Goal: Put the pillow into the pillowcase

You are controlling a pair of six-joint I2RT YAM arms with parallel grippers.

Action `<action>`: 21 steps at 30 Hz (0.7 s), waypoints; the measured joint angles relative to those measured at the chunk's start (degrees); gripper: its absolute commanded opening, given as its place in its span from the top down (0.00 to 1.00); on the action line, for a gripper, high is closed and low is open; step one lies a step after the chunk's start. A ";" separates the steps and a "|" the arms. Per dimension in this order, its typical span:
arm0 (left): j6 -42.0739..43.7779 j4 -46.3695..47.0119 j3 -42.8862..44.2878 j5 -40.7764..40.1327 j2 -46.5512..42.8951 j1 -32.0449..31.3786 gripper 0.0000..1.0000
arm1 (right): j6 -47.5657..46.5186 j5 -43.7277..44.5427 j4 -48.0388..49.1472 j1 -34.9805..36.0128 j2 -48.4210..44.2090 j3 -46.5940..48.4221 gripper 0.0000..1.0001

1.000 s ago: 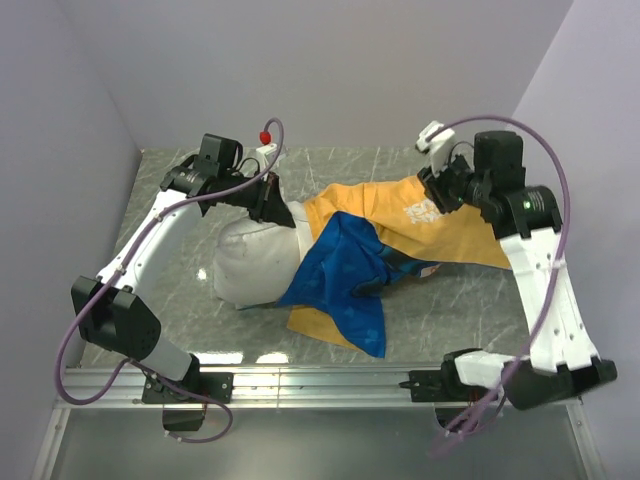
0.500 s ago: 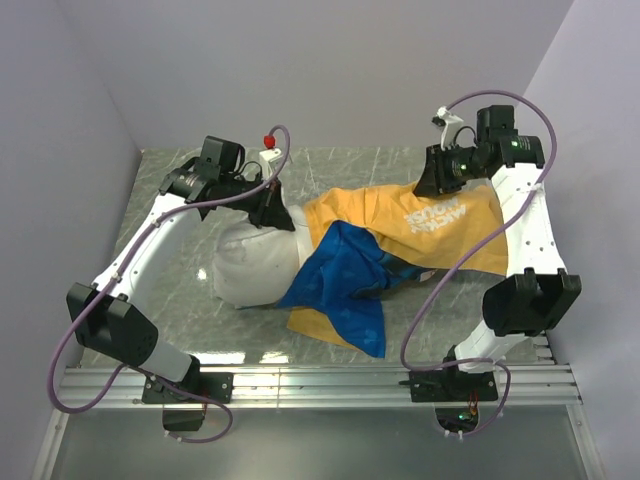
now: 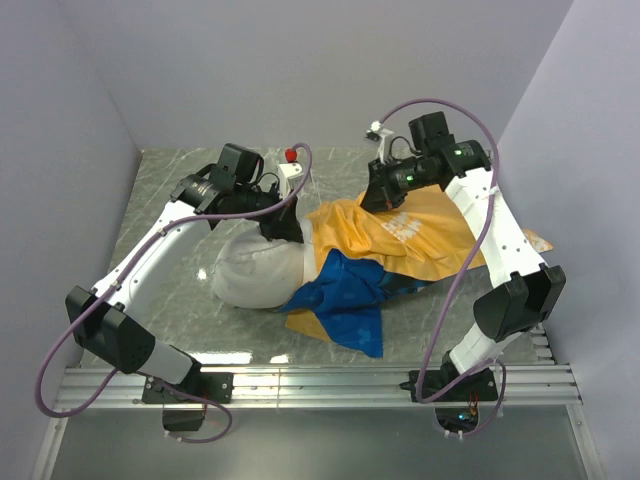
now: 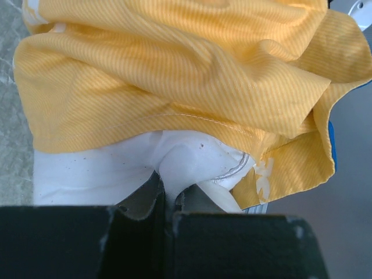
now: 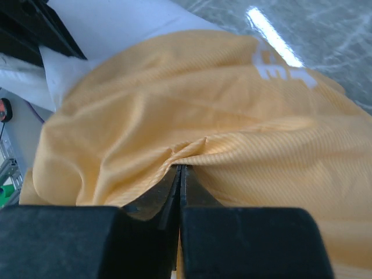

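The white pillow (image 3: 250,275) lies left of centre on the table, its right end under the pillowcase (image 3: 410,235). The case is orange-yellow with white lettering on top, and its blue face (image 3: 345,295) is folded out in front. My left gripper (image 3: 285,228) is at the pillow's far right corner, shut on a pinch of white pillow fabric (image 4: 180,160) just below the orange hem (image 4: 174,70). My right gripper (image 3: 378,200) is at the case's back edge. In the right wrist view that gripper (image 5: 179,168) is shut on a puckered fold of the orange cloth (image 5: 244,116).
Grey marble tabletop (image 3: 165,200) with pale walls close on the left, back and right. An aluminium rail (image 3: 320,380) runs along the near edge. A small red knob (image 3: 293,154) sits on the left wrist by the purple cable. A corner of cloth (image 3: 538,240) pokes out behind the right arm.
My right arm has swung left along the case's back edge and shut on the orange cloth, bunching the case leftward. My left gripper has shifted slightly right, still holding the pillow.
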 measured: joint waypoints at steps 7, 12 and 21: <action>0.52 -0.20 0.00 -1.44 -1.46 -0.96 1.00 | 4.09 -0.66 5.95 2.80 -0.63 -4.33 1.00; 0.00 -0.17 0.00 -1.73 -1.57 -0.94 0.99 | 8.98 -1.09 15.26 6.56 -4.00 -15.93 1.00; -4.35 3.04 -3.13 -1.60 -2.21 -0.42 1.00 | 14.53 -0.26 19.19 8.70 2.84 -6.73 0.96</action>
